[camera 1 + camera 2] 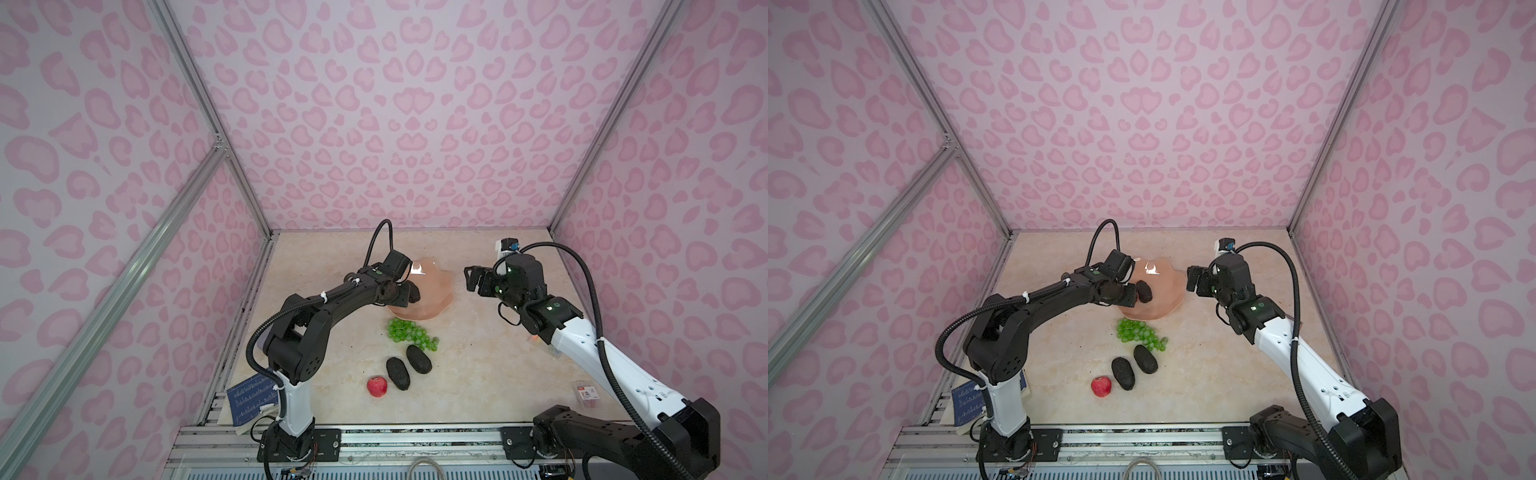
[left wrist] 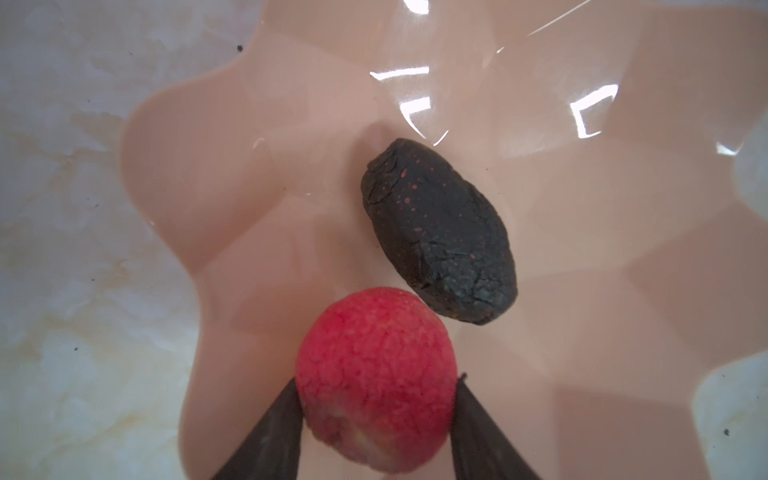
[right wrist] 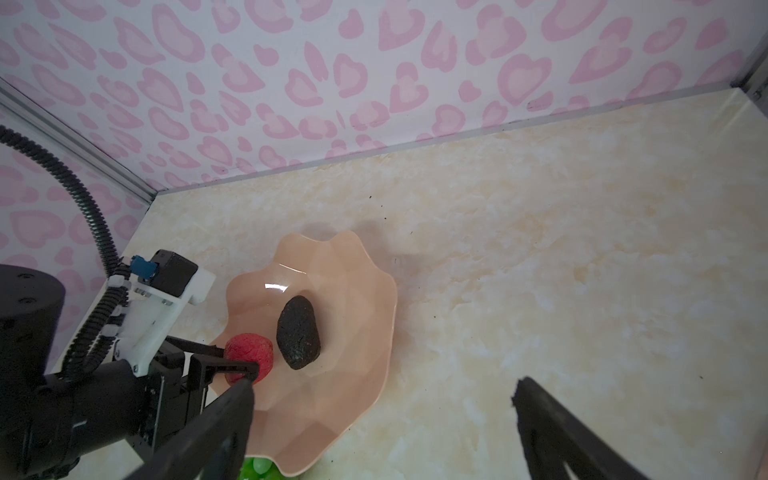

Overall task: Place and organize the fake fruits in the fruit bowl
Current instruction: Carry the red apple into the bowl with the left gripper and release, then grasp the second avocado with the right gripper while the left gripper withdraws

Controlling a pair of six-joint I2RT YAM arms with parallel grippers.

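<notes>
Logging positions against the fruit bowl (image 2: 199, 174), which stands on the table (image 1: 478, 374).

Left claw (image 2: 377, 380): you have it reaching in over the bowl's left rim with a red apple (image 2: 376, 353) between its fingers (image 2: 270, 432). In the left wrist view both fingers lie against the apple's flanks. You cannot tell whether they clamp it or only bracket it. The apple sits low inside the bowl, over the inner slope by that rim. Whether it rests on the glaze is also unclear.

Inside the bowl: one avocado (image 2: 436, 232) lies on its side near the centre, close beside the apple. Contact between the two cannot be judged.

Right claw (image 1: 471, 280): it hangs above the table just off the bowl's right rim, turned toward the bowl. Its jaws are spread wide with nothing between them.

Outside the bowl, all on the side facing your arm bases:
- The grapes (image 1: 411, 334) lie just beside the bowl's rim.
- A second avocado (image 1: 418, 358) lies beyond the grapes, nearly touching the end of the bunch.
- A third avocado (image 1: 397, 373) lies alongside the second, slightly farther from the bowl.
- A second apple (image 1: 377, 386) sits farthest from the bowl, just beside the third avocado.
</notes>
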